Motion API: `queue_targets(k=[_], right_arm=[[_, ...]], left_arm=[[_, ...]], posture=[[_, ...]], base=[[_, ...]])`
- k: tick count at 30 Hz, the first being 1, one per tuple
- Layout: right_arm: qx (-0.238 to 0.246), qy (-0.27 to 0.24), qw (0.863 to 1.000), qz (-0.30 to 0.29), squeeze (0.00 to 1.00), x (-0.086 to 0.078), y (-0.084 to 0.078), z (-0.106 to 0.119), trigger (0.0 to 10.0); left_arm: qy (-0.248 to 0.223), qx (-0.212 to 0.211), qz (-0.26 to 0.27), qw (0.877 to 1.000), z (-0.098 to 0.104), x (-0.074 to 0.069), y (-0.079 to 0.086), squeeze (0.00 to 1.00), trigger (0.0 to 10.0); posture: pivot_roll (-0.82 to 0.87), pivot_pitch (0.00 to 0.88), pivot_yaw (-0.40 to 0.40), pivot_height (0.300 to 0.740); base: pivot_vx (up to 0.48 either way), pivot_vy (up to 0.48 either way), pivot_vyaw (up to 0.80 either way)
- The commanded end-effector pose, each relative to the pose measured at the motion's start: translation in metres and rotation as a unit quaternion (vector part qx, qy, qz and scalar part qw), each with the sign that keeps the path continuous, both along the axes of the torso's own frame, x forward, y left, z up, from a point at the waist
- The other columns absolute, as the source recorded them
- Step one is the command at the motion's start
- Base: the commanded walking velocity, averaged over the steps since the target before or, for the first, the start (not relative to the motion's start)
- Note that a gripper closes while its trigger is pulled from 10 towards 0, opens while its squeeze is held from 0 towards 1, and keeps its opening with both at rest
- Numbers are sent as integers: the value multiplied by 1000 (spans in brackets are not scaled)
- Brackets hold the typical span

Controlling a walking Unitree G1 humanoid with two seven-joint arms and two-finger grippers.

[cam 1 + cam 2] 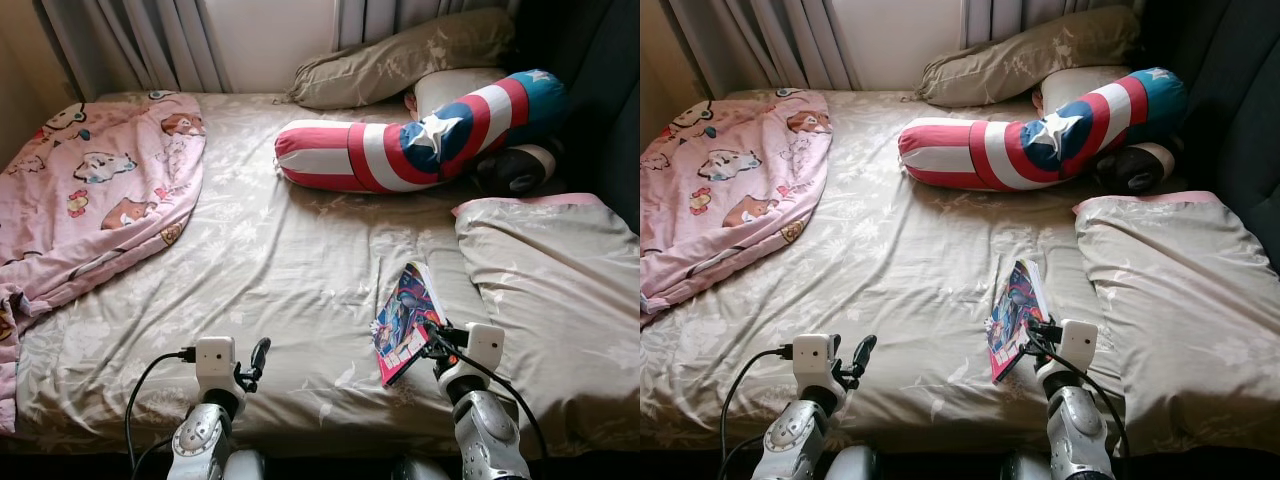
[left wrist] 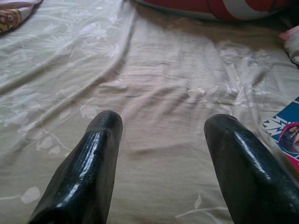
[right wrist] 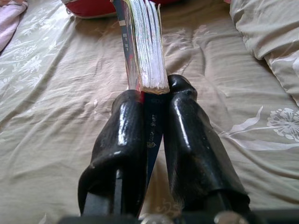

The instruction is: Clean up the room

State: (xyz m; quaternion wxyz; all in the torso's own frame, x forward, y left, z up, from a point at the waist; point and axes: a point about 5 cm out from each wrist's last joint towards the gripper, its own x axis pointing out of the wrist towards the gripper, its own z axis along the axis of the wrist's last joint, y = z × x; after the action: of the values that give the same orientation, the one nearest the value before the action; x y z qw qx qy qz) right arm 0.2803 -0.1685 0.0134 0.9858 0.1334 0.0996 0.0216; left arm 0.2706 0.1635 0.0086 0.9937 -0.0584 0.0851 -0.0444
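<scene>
Your right pincer is clenching a comic book by its lower edge, holding it tilted up off the bed just beside the beige pillow (pages are fanning out past the fingertips). Your left pincer is hovering released over bare sheet, near the bed's front edge.

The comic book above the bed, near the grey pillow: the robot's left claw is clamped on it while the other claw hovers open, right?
Not quite: the right claw is the one clamped on the comic book, as the right wrist view shows. The left claw is the open one, hovering over the bare bed sheet. The book is near the grey pillow.
</scene>
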Motion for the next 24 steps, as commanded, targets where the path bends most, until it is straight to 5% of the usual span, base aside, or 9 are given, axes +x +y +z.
queue_targets(k=[1,18,24], right_arm=[[5,-41,999,-3,0,8,0,13,10000],[115,-74,991,-1,0,12,2,22,10000],[155,-63,986,0,0,13,3,18,10000]], left_arm=[[-7,6,-2,1000,3,3,0,0,10000],[-7,7,-7,1000,4,4,3,0,10000],[-8,8,-10,1000,5,4,4,0,10000]], posture=[[25,69,0,622],[38,69,11,622],[42,71,16,622]], base=[[0,0,0],[0,0,0],[281,0,0]])
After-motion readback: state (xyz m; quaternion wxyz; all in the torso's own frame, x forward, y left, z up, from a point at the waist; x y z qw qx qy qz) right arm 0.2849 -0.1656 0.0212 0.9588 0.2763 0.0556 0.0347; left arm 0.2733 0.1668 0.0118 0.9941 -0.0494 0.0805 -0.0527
